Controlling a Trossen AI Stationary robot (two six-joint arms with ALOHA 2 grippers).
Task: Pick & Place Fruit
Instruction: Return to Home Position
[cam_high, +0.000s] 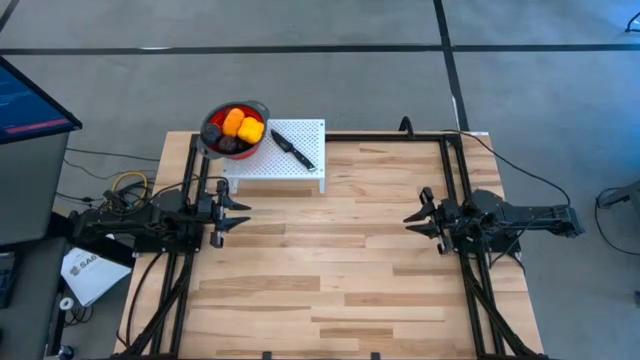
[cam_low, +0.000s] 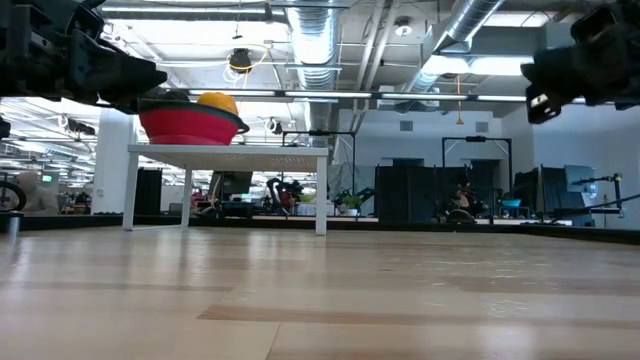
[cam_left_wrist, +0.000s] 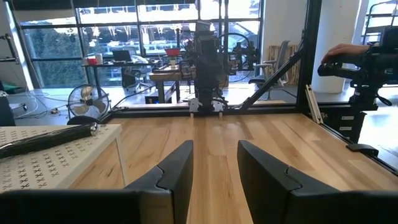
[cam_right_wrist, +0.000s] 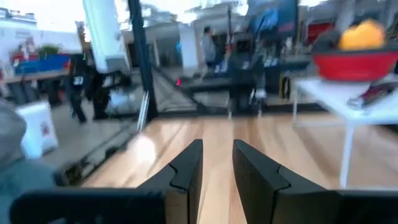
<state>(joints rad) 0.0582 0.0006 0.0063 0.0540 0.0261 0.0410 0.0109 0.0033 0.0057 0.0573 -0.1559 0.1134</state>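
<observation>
Red bowl: A red strainer bowl (cam_high: 258, 108) with a grey rim sits at one end of a low white shelf (cam_high: 268, 166), which stands at the far edge of the wooden counter (cam_high: 340, 280). This is the end nearer the left hand (cam_high: 243, 215). The bowl is beyond that hand and off to its side, and well apart from the right hand (cam_high: 411, 221).
In the bowl: The fruit (cam_high: 241, 126) is heaped inside, rising above the rim.
Fruit up close: The pieces are small, rounded and packed so that they touch. An orange piece and a yellow one lie on top. A dark purple piece sits on the side towards the left hand, and another dark one rests against the wall. At least four pieces can be made out. From counter height only a yellow-orange crown and a dark one show above the red wall.
Shelf: It has a white top with a pattern of small marks and stands on white legs. A black-handled knife (cam_high: 292, 149) lies flat on it just beside the bowl, on the side towards the right hand.
Left hand: It is held above the counter's left side, aimed across at the opposite arm. Its two dark fingers are parted, with nothing between them.
Right hand: It hangs above the counter's right side, facing the left hand. Its fingers are likewise spread and grip nothing.
</observation>
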